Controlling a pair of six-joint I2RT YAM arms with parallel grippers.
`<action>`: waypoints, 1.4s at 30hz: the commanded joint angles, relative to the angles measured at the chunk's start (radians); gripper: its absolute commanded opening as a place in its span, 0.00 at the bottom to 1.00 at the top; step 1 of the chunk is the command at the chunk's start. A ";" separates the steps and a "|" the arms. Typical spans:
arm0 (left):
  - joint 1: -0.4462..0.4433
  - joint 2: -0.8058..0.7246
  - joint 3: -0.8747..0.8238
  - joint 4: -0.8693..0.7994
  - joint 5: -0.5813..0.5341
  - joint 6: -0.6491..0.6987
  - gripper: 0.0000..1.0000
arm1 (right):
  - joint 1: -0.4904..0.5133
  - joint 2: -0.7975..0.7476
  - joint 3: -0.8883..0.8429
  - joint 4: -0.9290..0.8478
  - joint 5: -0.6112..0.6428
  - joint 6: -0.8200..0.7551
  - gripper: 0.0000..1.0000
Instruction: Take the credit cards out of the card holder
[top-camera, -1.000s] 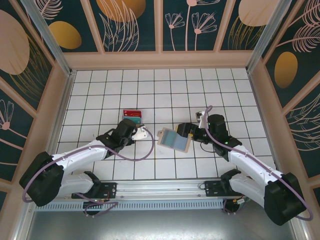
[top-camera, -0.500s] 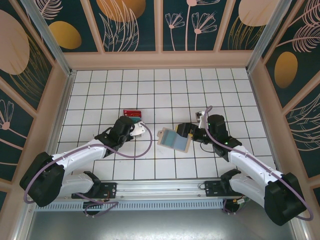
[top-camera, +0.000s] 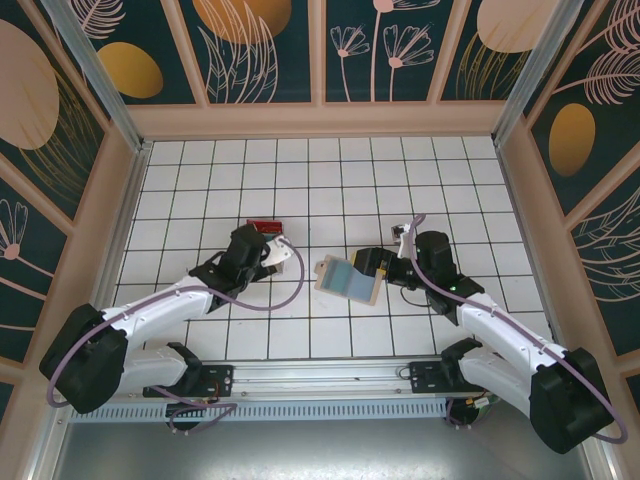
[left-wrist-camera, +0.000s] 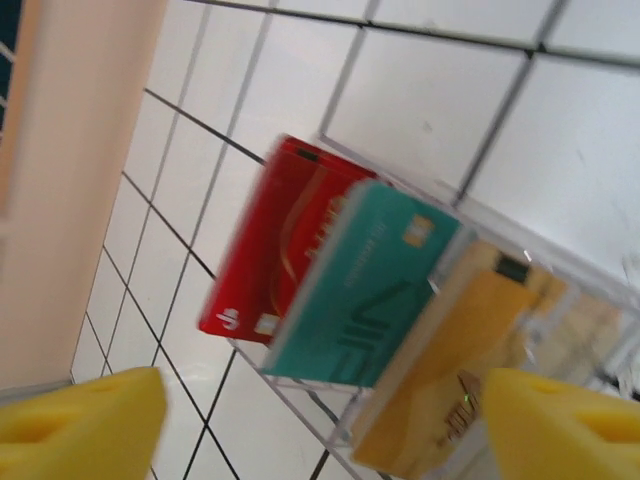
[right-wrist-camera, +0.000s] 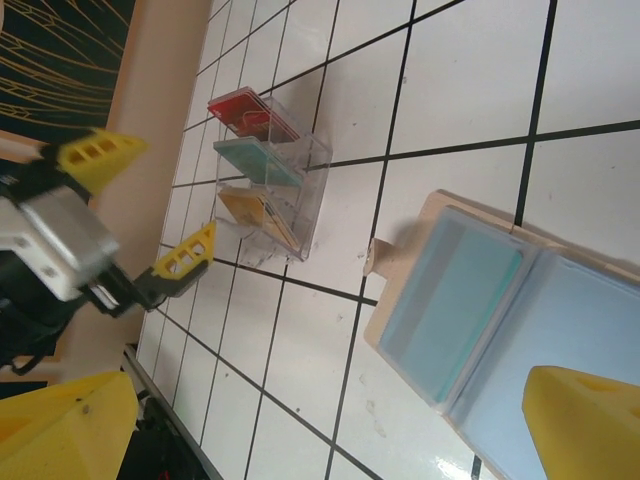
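Tan-rimmed card holder (right-wrist-camera: 470, 310): lies open and flat on the white tiled table (top-camera: 330, 180) with its light blue inner panels up. A small tab juts from one edge. In the top view it sits at the centre, between the two arms.
Jaws, right gripper (right-wrist-camera: 325, 430): spread wide, with the yellow fingertips at the two lower corners of its wrist view. The card holder lies just ahead, in the gap between them.
Credit cards: the red card (left-wrist-camera: 262, 250), teal-green card (left-wrist-camera: 365, 285) and tan-orange card (left-wrist-camera: 450, 370) stand tilted, side by side, in the slots of a clear plastic tray (right-wrist-camera: 305, 195). The tray is apart from the card holder, on the left arm's side of the table.
Jaws, left gripper (right-wrist-camera: 142, 212): wide apart, with nothing between them. The tray and its cards lie just ahead of the fingertips and are not touched.
Cut off: one right fingertip covers the near corner of the card holder, and whether it touches cannot be told.
Hard to make out: the left wrist view is blurred, so the card print cannot be read. In the top view the left arm covers most of the tray, leaving the red card as a thin strip.
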 joint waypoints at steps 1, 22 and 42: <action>0.007 0.015 0.141 -0.025 -0.030 -0.205 0.99 | 0.010 -0.002 0.002 -0.019 0.050 0.011 0.99; 0.006 0.176 0.551 -0.427 0.332 -1.134 0.59 | 0.035 0.163 -0.051 -0.173 0.251 0.073 0.07; -0.186 0.366 0.371 -0.218 0.528 -1.451 0.55 | 0.044 0.275 -0.075 -0.169 0.278 0.101 0.00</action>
